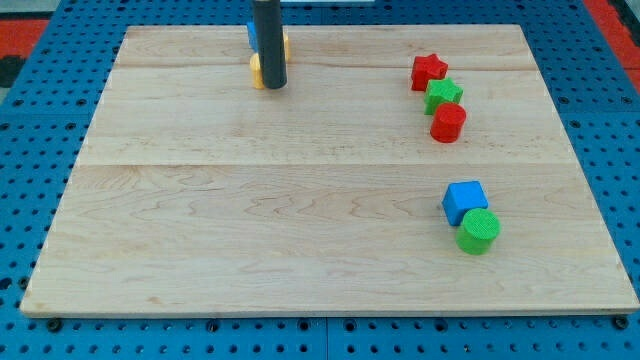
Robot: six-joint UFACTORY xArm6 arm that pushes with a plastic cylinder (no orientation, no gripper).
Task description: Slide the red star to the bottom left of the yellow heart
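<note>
The red star [428,70] lies at the view's upper right, touching a green star [443,95] just below it. My tip [274,86] is at the view's top, left of centre, far left of the red star. The rod hides most of some blocks there: a yellow block [257,71] shows at its left, another yellow bit [285,44] at its right, and a blue block [252,35] behind it. I cannot tell which yellow piece is the heart.
A red cylinder [448,122] touches the green star from below. A blue cube [464,200] and a green cylinder [478,231] sit together at the view's lower right. The wooden board [300,220] lies on a blue pegboard.
</note>
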